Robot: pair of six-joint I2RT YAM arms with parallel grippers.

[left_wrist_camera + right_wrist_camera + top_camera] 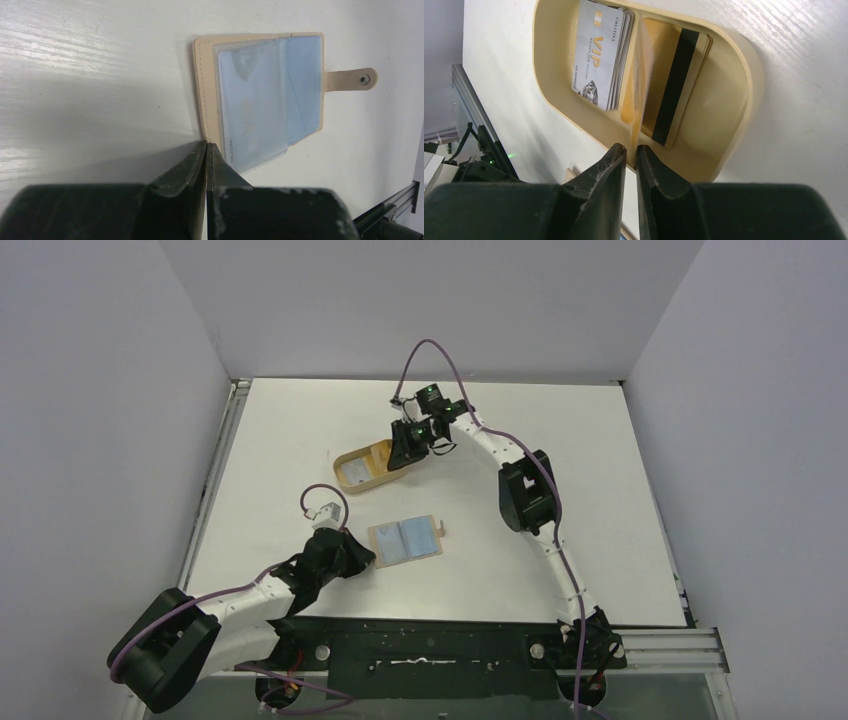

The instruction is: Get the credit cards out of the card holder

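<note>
The tan card holder (206,85) lies open on the table, also in the top view (405,540). A white VIP card sits in one of its clear sleeves, and its snap tab (352,80) points away. My left gripper (206,145) is shut on the card holder's near tan edge (362,558). My right gripper (630,148) hangs over the oval tray (744,100), jaws slightly apart. A yellow card (640,85), blurred and seen edge-on, stands tilted from the jaw tips into the tray.
In the tray lie a stack of white VIP cards (599,55) and a yellow stack with a black stripe (674,85). The tray (352,454) sits behind the card holder, mid-table. White walls bound the table at the back and sides.
</note>
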